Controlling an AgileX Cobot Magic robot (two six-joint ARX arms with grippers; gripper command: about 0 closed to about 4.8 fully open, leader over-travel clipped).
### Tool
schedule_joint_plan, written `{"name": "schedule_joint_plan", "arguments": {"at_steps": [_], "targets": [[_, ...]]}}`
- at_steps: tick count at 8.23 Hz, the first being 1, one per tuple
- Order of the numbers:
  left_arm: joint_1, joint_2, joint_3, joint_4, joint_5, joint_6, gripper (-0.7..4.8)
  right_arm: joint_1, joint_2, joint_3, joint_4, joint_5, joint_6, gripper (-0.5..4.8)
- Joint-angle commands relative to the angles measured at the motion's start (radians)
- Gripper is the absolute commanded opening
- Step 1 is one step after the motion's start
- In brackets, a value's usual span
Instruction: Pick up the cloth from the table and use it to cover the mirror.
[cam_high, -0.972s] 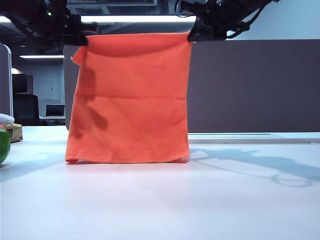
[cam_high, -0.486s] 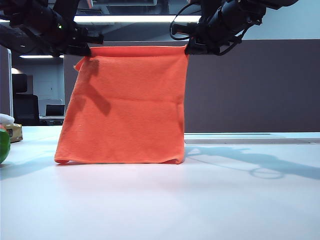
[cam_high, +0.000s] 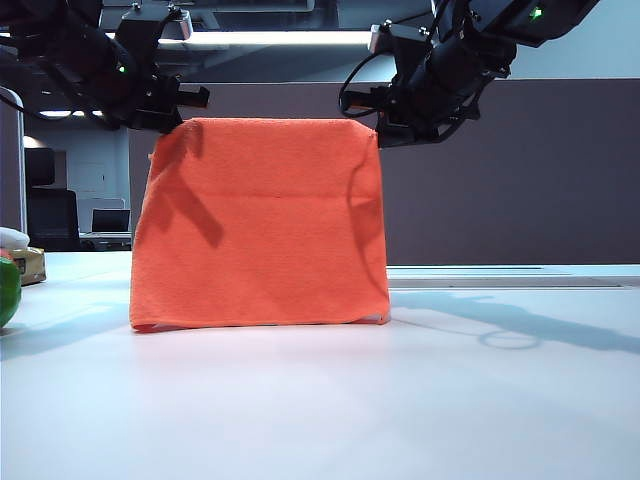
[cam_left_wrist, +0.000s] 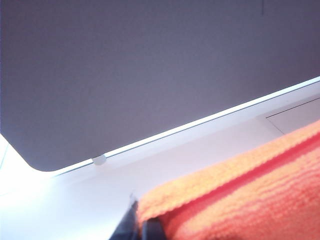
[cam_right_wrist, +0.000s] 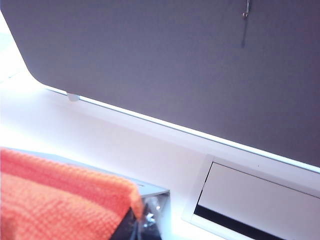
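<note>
Now the cloth (cam_high: 258, 222) drapes upright on the table (cam_high: 400, 400).
Left gripper (cam_high: 180, 118) pinches its top left corner and right gripper (cam_high: 378, 128) its top right; the lower hem touches the tabletop.

The cloth (cam_high: 258, 222) hangs upright near the middle of the table (cam_high: 400, 400), its lower edge touching the tabletop. The left gripper (cam_high: 170, 112) is at its upper left corner, the right gripper (cam_high: 385, 128) at its upper right corner. The divider panel (cam_high: 500, 180) stands behind. A round object (cam_high: 8, 290) sits at the table's far left edge.
</note>
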Motion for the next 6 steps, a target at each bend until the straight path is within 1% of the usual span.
{"name": "schedule_joint_plan", "arguments": {"at_steps": [1, 3, 4, 5, 6], "targets": [[0.005, -0.002, 0.005, -0.017, -0.051, -0.003, -0.06, -0.007, -0.002, 0.003, -0.033, 0.029, -0.003, -0.06], [0.005, -0.002, 0.005, -0.047, -0.062, -0.003, -0.05, -0.007, -0.002, 0.001, -0.074, 0.026, -0.003, -0.02], [0.005, -0.002, 0.005, -0.065, -0.081, -0.003, -0.01, -0.007, -0.002, 0.001, -0.108, 0.026, -0.003, 0.27], [0.005, -0.002, 0.005, -0.078, -0.085, -0.002, -0.01, -0.007, -0.002, 0.0, -0.123, 0.025, -0.003, 0.3], [0.005, -0.002, 0.005, -0.096, -0.104, -0.003, 0.94, -0.006, -0.003, 0.0, -0.164, 0.022, -0.003, 0.96]]}}
